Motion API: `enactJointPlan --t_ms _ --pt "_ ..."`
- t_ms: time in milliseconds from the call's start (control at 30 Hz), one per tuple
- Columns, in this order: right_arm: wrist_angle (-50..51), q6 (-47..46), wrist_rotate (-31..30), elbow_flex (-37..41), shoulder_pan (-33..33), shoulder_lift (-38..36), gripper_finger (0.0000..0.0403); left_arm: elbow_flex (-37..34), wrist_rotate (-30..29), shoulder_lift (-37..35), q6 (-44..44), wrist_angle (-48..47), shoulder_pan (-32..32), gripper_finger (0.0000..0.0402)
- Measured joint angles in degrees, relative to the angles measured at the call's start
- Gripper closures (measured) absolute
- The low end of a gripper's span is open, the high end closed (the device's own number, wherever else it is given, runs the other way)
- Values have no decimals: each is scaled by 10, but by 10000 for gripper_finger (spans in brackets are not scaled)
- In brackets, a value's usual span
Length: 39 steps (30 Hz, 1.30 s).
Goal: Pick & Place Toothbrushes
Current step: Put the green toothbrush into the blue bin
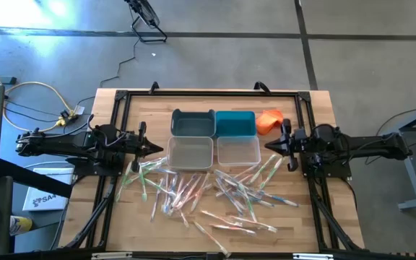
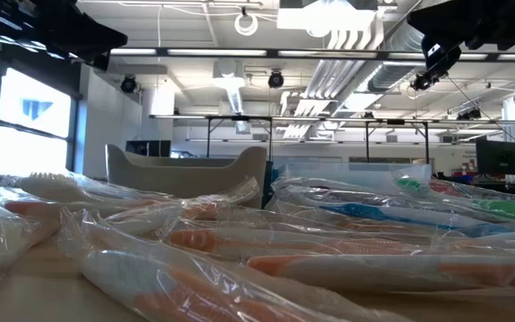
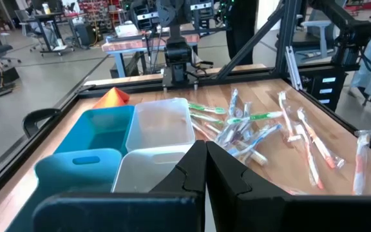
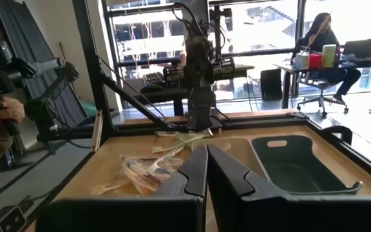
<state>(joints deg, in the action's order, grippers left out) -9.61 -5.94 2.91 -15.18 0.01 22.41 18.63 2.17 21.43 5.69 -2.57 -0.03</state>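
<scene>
Below four bins [image 1: 214,137], toothbrushes [image 1: 208,191] lie scattered, untouched.

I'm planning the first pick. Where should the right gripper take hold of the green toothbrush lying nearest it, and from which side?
Probably mid-handle on the green toothbrush, coming straight down from above. It lies flat at the pile's edge, so the right gripper should set its fingers across the thin handle.
</scene>
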Motion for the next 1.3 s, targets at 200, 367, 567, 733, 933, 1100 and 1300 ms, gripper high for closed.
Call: enactJointPlan --t_ms 200,367,567,733,933,1100,1300 --pt "-27 -3 0 23 0 0 400 0 0 0 4 -2 0 402" --pt "-27 -3 0 27 0 0 400 0 0 1 5 -2 0 402" --pt "-27 -3 0 27 0 0 400 0 0 1 5 -4 0 402" --pt "-22 -3 0 27 0 1 400 -10 -1 1 5 -1 0 402" --pt "-15 -3 -31 27 0 1 399 -63 -2 1 -6 66 0 402" --pt "-7 -3 -60 27 0 2 399 -106 -3 1 -6 128 0 402" --pt "-5 -3 -60 27 0 10 399 -118 -4 1 -19 132 0 402"
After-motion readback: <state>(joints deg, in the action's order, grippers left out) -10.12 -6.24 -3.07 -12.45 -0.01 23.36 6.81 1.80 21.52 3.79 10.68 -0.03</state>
